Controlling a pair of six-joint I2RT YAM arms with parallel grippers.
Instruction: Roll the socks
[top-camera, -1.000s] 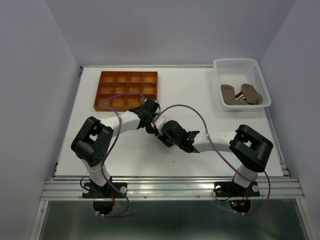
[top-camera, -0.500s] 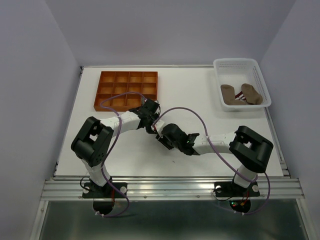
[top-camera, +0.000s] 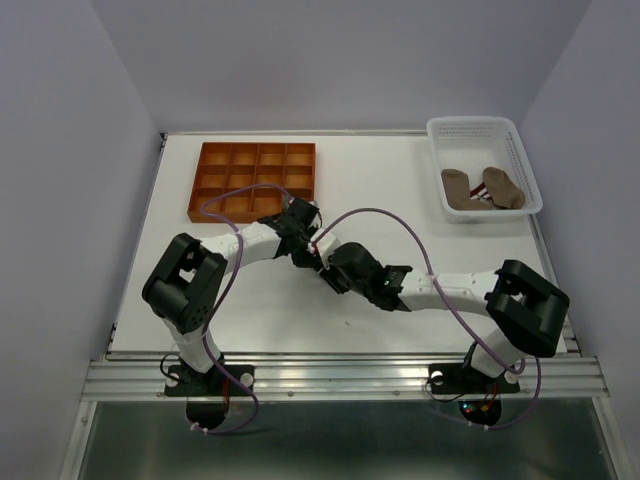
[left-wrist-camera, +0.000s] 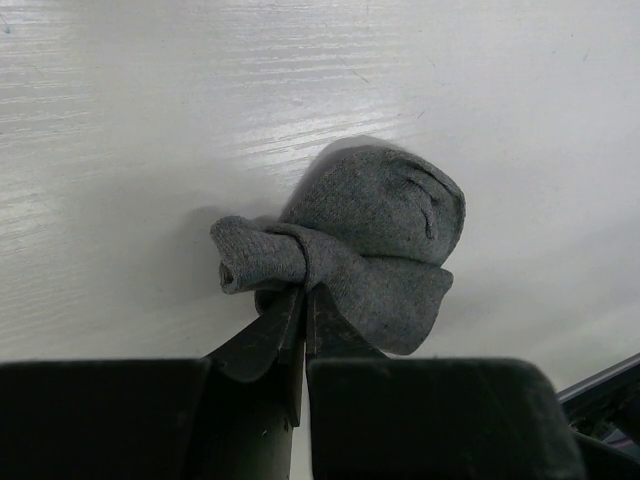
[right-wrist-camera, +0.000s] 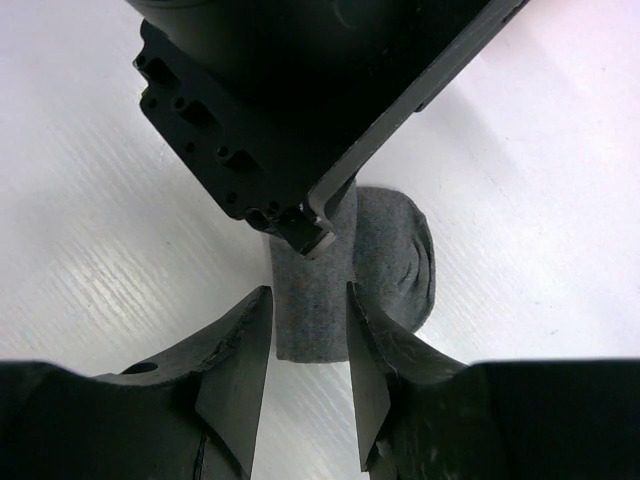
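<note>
grey sock (left-wrist-camera: 370, 240) lies mid-counter (top-camera: 400, 200), half bundled, with the left claw (left-wrist-camera: 303, 300) clamped on its rolled end. within the last second the right arm's elbow has swung outward, and the right claw (right-wrist-camera: 305, 340) hovers above the flat end, fingers apart. it isn't pinching the sock; the next fold looks close.

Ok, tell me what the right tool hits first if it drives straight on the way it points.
Most likely the small grey fabric sock, lying right in line with the gap of the open right tool. Just behind it comes the left tool, pinching that sock. Its distance is unclear.
</note>
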